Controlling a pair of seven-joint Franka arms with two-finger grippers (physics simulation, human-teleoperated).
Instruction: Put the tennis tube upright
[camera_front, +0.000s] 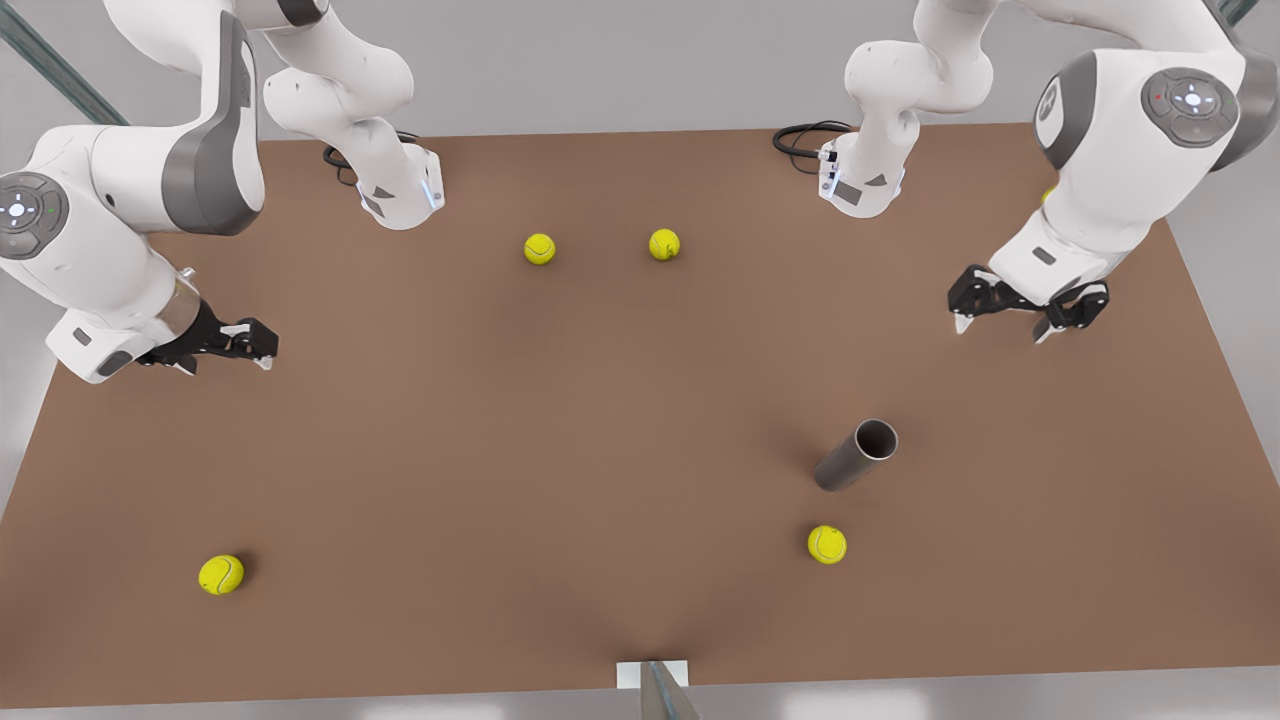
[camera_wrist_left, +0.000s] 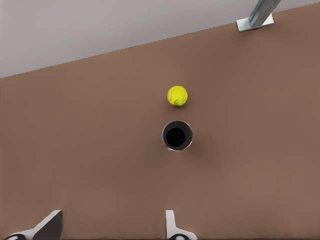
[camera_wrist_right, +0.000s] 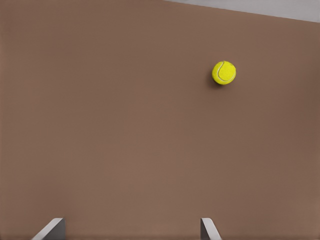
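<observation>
On the brown table (camera_front: 600, 420), the tennis tube (camera_front: 855, 455) stands upright toward the front view's right, its open mouth facing up, a tennis ball (camera_front: 827, 544) just beside it nearer the camera. My left gripper hangs above the table with fingers spread apart. My right gripper (camera_front: 222, 345), also spread, waits at the front view's left, well apart from another tennis ball (camera_front: 221, 575).

Left pincer (camera_wrist_left: 112, 227) fingertips cut off; tennis tube (camera_wrist_left: 177, 135) body perhaps foreshortened.
</observation>
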